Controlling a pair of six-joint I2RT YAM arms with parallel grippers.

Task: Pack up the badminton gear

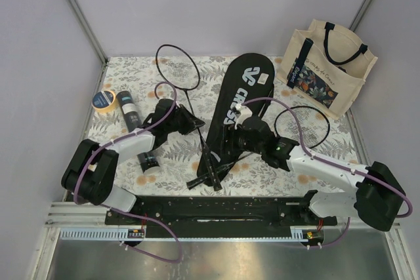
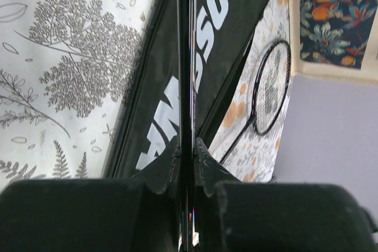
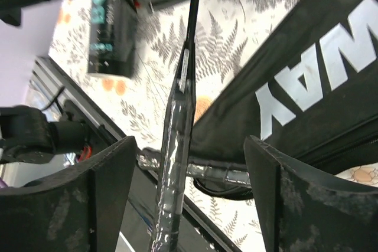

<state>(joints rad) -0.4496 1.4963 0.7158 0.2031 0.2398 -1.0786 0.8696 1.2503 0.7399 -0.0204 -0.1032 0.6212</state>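
A black racket has its head (image 1: 177,67) at the back left, and its thin shaft (image 2: 186,57) runs toward the near edge. My left gripper (image 1: 193,123) (image 2: 186,143) is shut on that shaft. Its wrapped handle (image 3: 177,146) hangs between the open jaws of my right gripper (image 3: 190,141) (image 1: 231,141) and touches neither finger. A second racket (image 1: 302,126) (image 2: 270,87) lies right of the long black CROSSWAY bag (image 1: 241,93) (image 3: 307,87). This second racket's handle (image 3: 230,173) crosses under the first. The black tube with teal lettering (image 1: 134,122) (image 3: 111,30) lies at the left.
A cream tote bag (image 1: 328,63) (image 2: 336,22) stands at the back right corner. A yellow-rimmed tape roll (image 1: 104,100) lies at the far left next to the tube. The black rail (image 1: 216,211) with both arm bases runs along the near edge.
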